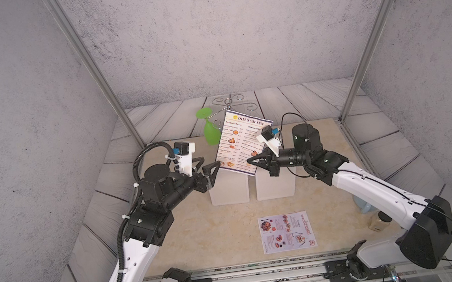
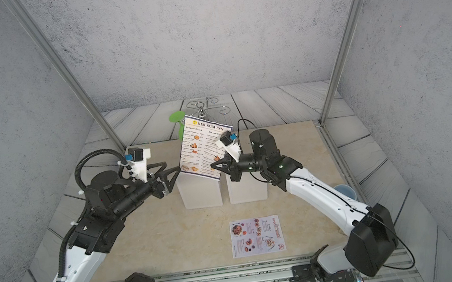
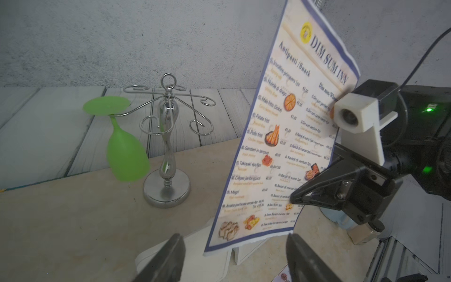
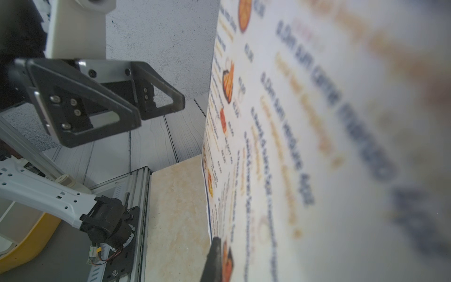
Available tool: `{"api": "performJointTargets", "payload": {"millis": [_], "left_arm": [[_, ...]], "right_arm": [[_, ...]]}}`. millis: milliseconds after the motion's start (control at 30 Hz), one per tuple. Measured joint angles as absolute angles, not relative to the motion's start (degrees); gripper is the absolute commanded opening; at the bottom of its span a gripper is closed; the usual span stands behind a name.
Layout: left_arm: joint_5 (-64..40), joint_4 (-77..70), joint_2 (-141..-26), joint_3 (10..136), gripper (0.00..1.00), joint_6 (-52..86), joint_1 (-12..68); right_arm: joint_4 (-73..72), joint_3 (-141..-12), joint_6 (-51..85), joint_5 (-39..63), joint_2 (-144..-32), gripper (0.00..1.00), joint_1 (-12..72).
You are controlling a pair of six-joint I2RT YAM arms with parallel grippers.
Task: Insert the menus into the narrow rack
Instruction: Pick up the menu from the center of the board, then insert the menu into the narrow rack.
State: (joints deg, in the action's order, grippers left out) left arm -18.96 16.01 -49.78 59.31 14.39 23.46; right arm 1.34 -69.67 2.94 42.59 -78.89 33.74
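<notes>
Top view, right gripper [image 1: 250,161] clamped on DIM SUM INN menu [image 1: 233,139] by its lower side, long axis near upright, title end up, bottom corner over the slot of the rack [image 1: 229,190], left gripper [image 1: 210,163] spread open just beside the opposite edge, lilac menu [image 1: 287,232] flat, nearer the arm bases.

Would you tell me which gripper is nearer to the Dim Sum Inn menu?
Right. The right gripper is shut on the menu at one side edge; the left gripper is open, just off the opposite edge, not touching.
</notes>
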Motion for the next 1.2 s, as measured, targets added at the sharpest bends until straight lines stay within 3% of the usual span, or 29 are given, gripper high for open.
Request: {"api": "performJointTargets", "payload": {"millis": [700,1200], "left_arm": [[-13.10,17.15,-42.06,46.54,0.69,21.52,23.49],[-13.32,17.80,-40.36,43.18,0.69,23.40,23.49]], "right_arm": [[-7.31,-77.93,5.06,42.02,-91.64,0.00,33.76],[-5.98,-87.94,3.99,49.52,-102.08,0.00,33.76]]}}
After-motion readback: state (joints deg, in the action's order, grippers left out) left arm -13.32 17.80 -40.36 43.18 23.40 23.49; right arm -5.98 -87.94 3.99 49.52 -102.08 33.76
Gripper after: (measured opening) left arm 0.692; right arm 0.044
